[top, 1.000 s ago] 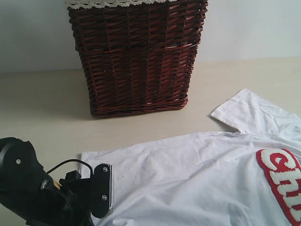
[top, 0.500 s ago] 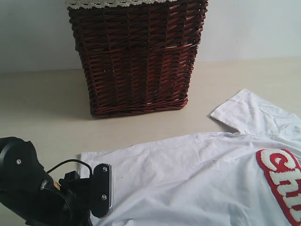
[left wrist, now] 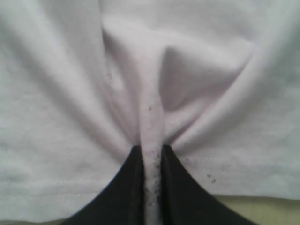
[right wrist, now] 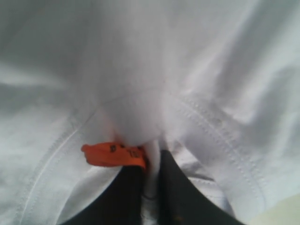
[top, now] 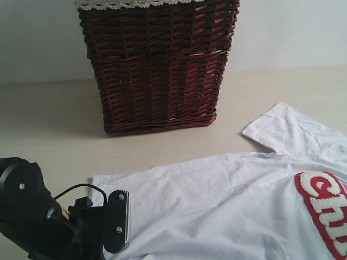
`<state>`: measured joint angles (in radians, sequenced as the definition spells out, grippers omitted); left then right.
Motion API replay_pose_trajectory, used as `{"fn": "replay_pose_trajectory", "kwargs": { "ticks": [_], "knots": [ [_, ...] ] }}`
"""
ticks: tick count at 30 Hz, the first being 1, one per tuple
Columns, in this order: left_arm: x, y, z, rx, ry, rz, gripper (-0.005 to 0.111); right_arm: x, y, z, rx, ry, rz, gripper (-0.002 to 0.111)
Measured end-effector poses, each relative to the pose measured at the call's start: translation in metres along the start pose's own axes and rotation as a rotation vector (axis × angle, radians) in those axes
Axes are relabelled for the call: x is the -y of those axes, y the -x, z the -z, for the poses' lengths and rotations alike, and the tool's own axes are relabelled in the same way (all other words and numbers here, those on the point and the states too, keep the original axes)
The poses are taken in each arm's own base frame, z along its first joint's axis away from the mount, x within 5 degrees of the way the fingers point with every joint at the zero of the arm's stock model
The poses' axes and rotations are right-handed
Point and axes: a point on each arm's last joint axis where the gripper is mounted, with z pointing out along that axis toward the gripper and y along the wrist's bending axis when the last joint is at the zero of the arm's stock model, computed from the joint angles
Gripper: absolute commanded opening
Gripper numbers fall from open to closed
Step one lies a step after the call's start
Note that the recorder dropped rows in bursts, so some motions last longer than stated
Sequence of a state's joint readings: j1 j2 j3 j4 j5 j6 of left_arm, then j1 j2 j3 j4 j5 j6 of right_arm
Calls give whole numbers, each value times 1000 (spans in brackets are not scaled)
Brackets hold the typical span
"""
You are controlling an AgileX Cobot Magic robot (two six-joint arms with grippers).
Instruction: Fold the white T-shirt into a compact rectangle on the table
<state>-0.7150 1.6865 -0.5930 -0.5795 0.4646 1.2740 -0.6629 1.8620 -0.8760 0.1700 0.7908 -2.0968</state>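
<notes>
The white T-shirt [top: 227, 200] lies spread on the table [top: 49, 124], its red-edged lettering [top: 325, 208] at the right edge and one sleeve [top: 287, 130] pointing back. My left gripper [left wrist: 151, 152] is shut on a pinched ridge of the shirt's hem [left wrist: 152, 117]; in the exterior view its black body [top: 116, 222] sits at the shirt's near left corner. The right gripper [right wrist: 151, 157] is shut on the T-shirt's [right wrist: 154, 84] collar beside the orange neck tag [right wrist: 112, 154]. It is out of the exterior view.
A dark brown wicker basket [top: 157, 65] with a lace-trimmed liner [top: 124, 4] stands at the back of the table, behind the shirt. Bare tabletop stretches to the left of the basket and between it and the shirt.
The left gripper has stayed almost in place with the hem in it, and the shirt's left corner has hardly shifted. The right side of the shirt looks unchanged.
</notes>
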Motion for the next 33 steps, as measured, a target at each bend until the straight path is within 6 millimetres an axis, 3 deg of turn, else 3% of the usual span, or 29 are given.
{"fn": "replay_pose_trajectory", "kwargs": {
  "ticks": [26, 31, 33],
  "knots": [
    [-1, -2, 1, -26, 9, -24, 0, 1, 4, 0, 56, -4, -181, 0],
    [-14, -5, 13, -125, 132, -58, 0, -2, 7, 8, 50, -35, -189, 0],
    [-24, -1, 29, -167, 230, -57, 0, -5, 10, 21, 40, -70, -182, 0]
  ]
}}
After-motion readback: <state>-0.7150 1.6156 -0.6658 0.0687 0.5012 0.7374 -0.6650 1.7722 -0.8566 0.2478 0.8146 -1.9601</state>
